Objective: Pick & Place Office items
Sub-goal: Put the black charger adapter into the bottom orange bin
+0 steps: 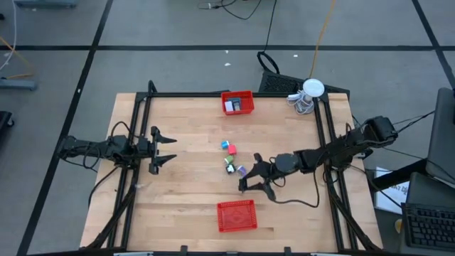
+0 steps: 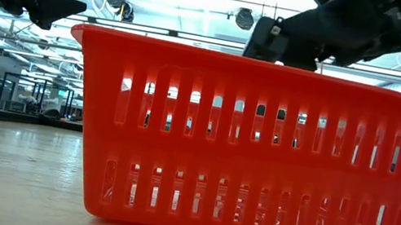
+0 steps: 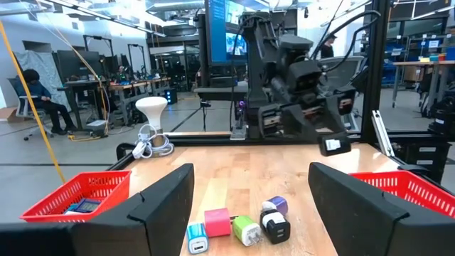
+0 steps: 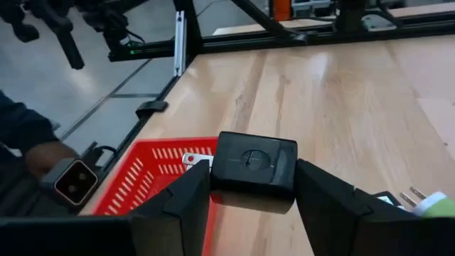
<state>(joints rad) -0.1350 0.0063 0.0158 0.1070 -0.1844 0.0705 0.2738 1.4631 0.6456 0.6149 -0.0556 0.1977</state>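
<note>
Several small office items lie mid-table: a teal one [image 1: 225, 144], a pink one [image 1: 232, 150], a green one [image 1: 229, 163] and a purple one [image 1: 241, 171]; they also show in the left wrist view [image 3: 242, 227]. My right gripper [image 1: 250, 178] hangs just to the right of them, above the table and short of the near red basket [image 1: 236, 215], shut on a black block [image 4: 254, 163]. My left gripper [image 1: 169, 149] waits open near the table's left edge, with nothing between its fingers [image 3: 167, 195]. My right gripper pinches the black block by its two opposite sides [image 4: 217, 171] between its two fingers. The fingers come from the table's right, close to level and tipped slightly down. The block is lifted clear of the table, its round-marked face toward the wrist camera.
A second red basket [image 1: 237, 102] with a few items stands at the far edge. A white round object with a coiled cable [image 1: 307, 94] sits at the far right corner. Black frame rails run along both table sides. Bare wood lies left of the near basket.
</note>
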